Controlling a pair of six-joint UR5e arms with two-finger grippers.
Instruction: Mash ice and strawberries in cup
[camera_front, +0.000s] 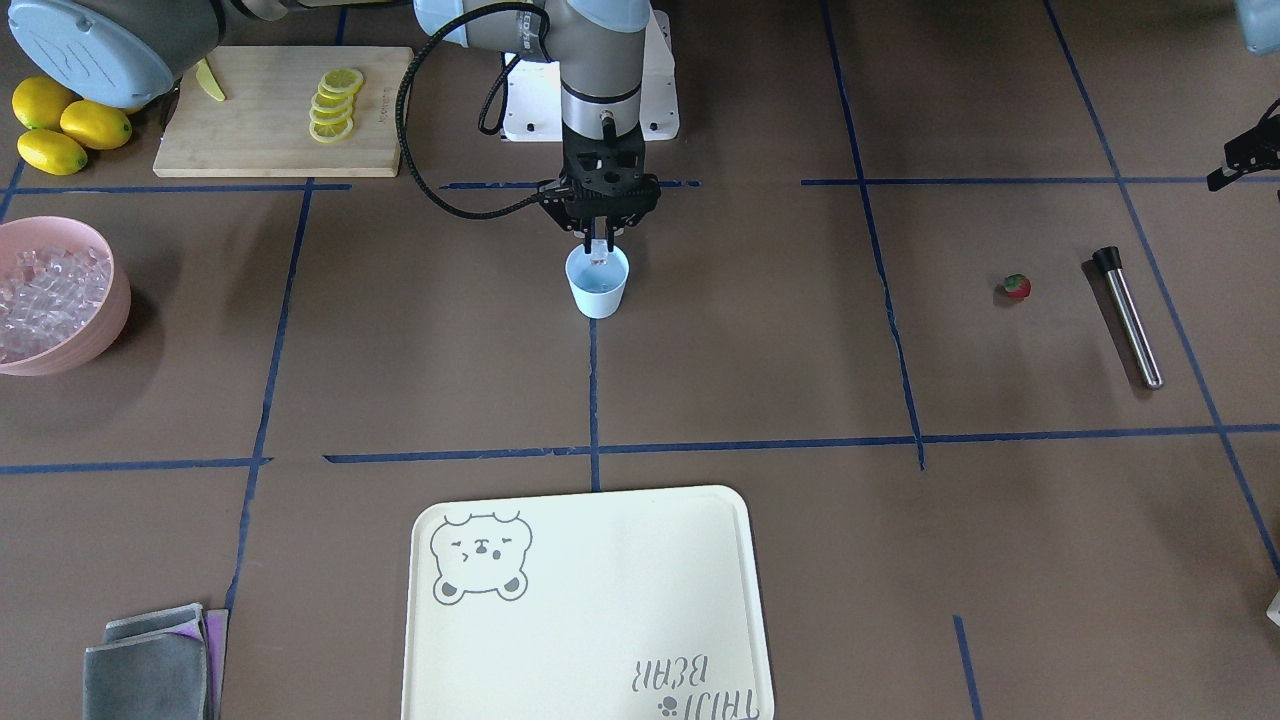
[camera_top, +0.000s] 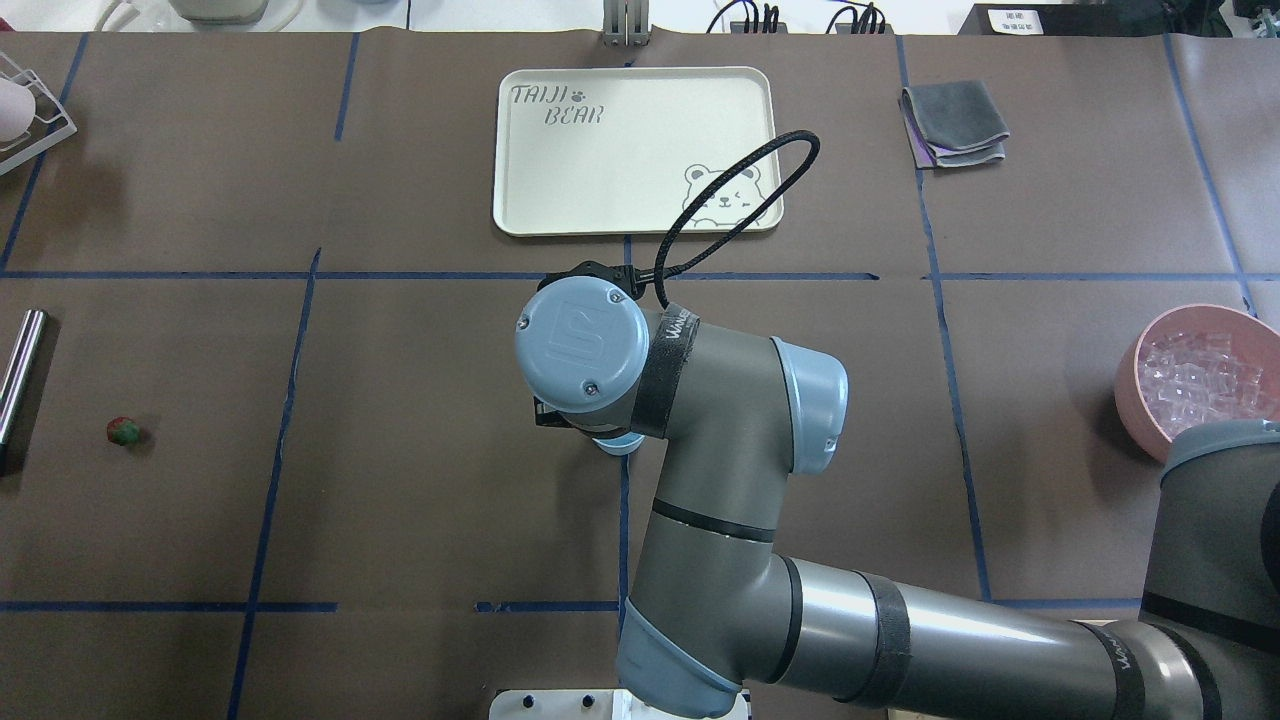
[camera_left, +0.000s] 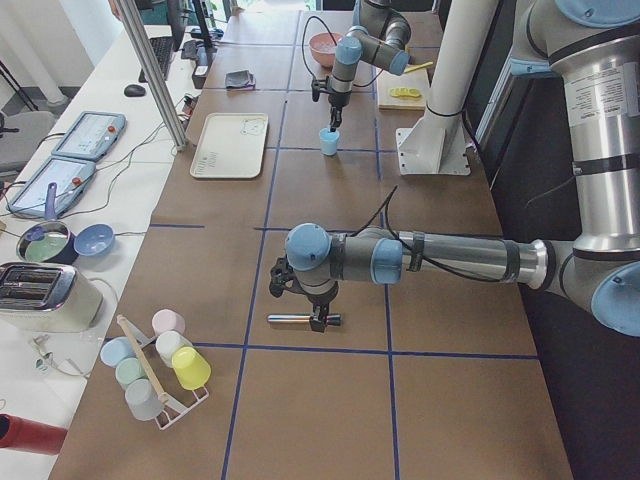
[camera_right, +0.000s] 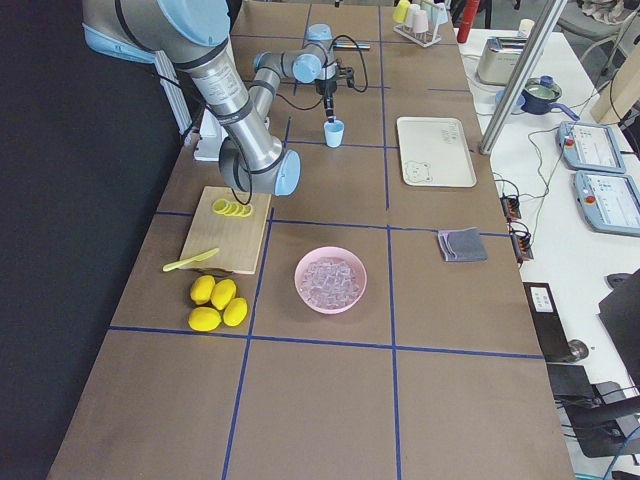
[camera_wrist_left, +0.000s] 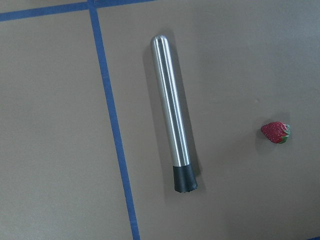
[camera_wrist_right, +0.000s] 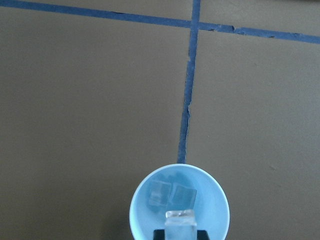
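Cup (camera_wrist_right: 179, 205) stands upright at table centre, right on a blue tape line (camera_wrist_right: 186, 117). Two ice cubes (camera_wrist_right: 182, 194) lie on its bottom. No fruit inside.

Right gripper (camera_front: 598, 248) hangs straight down over the cup mouth, its fingers pinching a third ice cube (camera_wrist_right: 180, 222) just above the rim at the cup's 6 o'clock in the wrist view. The hold is vertical and centred, probably so the cube falls inside and not onto the table. Judged step: loading ice; mashing not begun.

Clock bearings from the cup, front-facing view:
- 3 o'clock, well apart: strawberry (camera_front: 1016, 287) on bare table. The metal masher (camera_front: 1127, 316) lies flat just beyond it, black tip toward 12.
- 9 o'clock, far edge: pink bowl (camera_front: 100, 340) heaped with ice, the likely source of the cubes.
- 10 to 11 o'clock: cutting board (camera_front: 270, 130) with lemon slices (camera_front: 335, 105); whole lemons (camera_front: 60, 125) beside it.
- 6 o'clock: bear-print tray (camera_front: 600, 620); folded grey cloths (camera_front: 150, 660) toward 7.

Left gripper (camera_left: 315, 312) hovers above the masher and strawberry, and its camera looks down on both. Probably staged there for fruit and tool. I cannot tell whether its fingers are spread or closed.
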